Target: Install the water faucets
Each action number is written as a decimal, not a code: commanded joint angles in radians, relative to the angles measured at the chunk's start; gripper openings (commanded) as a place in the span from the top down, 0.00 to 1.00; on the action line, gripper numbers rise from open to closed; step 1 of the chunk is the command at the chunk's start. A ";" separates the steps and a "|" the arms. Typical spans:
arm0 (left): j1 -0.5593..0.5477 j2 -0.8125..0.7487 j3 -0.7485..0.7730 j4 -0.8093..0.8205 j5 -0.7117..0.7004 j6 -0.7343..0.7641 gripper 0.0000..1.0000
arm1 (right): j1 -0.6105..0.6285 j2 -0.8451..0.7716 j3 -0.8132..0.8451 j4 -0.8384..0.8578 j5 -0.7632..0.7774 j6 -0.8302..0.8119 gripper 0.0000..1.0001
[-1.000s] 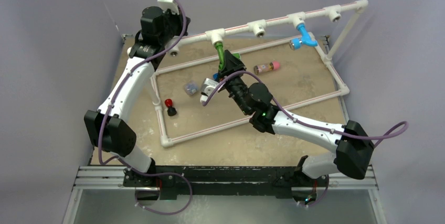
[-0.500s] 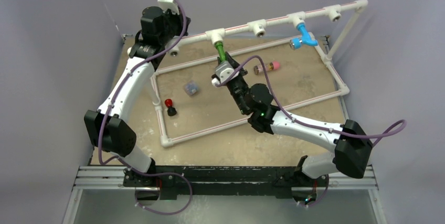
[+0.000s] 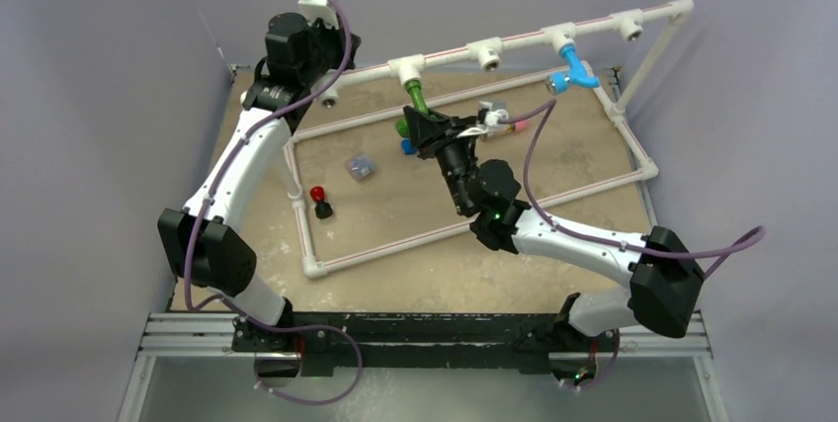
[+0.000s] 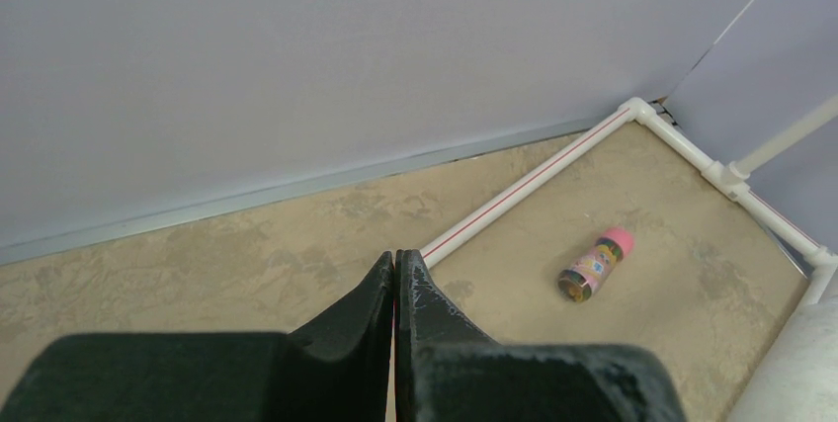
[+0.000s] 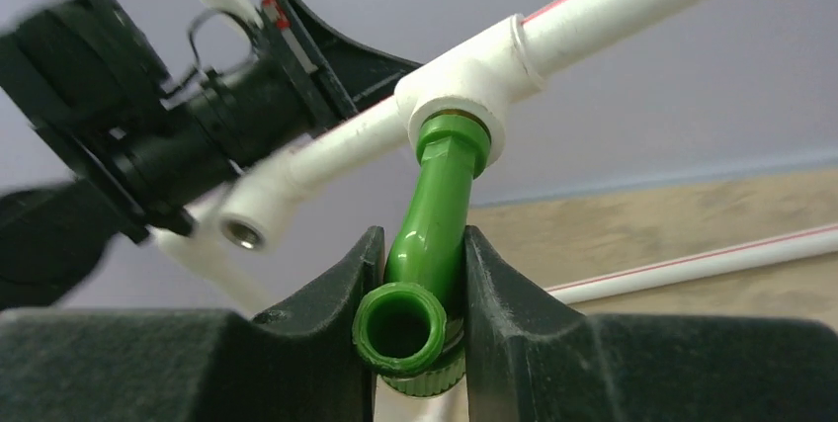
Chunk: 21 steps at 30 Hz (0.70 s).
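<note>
Right gripper (image 5: 423, 244) closed narrowly on the bright green faucet (image 5: 440, 195), one black finger on each side of the bent spout, just behind its open round mouth. Upper end of the faucet seated in a white T-fitting (image 5: 464, 81) on the raised pipe rail (image 3: 514, 39). Thin red stripe along the pipes.

Light blue faucet (image 3: 573, 68) hanging from another fitting farther right on the same rail.

Left gripper (image 4: 395, 269) raised near the rail's left end, fingers pressed together with nothing between.

Pink-capped brown cylinder (image 4: 593, 264) lying on its side on the sandy table (image 3: 395, 274). Colourful label too small to read, and partly hidden behind the right wrist from above.

Small red-topped black piece (image 3: 318, 201) and bluish-grey piece (image 3: 361, 165) inside the floor pipe frame (image 3: 395, 243), both too small to identify.
</note>
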 commanded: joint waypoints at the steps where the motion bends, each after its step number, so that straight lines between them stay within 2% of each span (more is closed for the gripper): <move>1: -0.009 0.066 -0.082 -0.218 0.035 -0.016 1.00 | -0.002 -0.057 -0.064 0.174 -0.014 0.601 1.00; 5: -0.008 0.065 -0.083 -0.219 0.042 -0.018 1.00 | -0.002 -0.052 -0.107 0.229 -0.023 0.896 1.00; 11: -0.008 0.053 -0.089 -0.213 0.036 -0.017 1.00 | -0.005 -0.030 -0.133 0.277 -0.022 1.224 1.00; 17: -0.009 0.048 -0.090 -0.211 0.034 -0.022 1.00 | -0.005 -0.029 -0.119 0.246 -0.023 1.337 1.00; 18: -0.009 0.049 -0.090 -0.212 0.034 -0.023 1.00 | -0.006 -0.034 -0.116 0.230 -0.032 1.335 0.97; 21: -0.008 0.047 -0.094 -0.210 0.029 -0.025 1.00 | -0.008 -0.060 -0.090 0.139 -0.051 1.269 0.78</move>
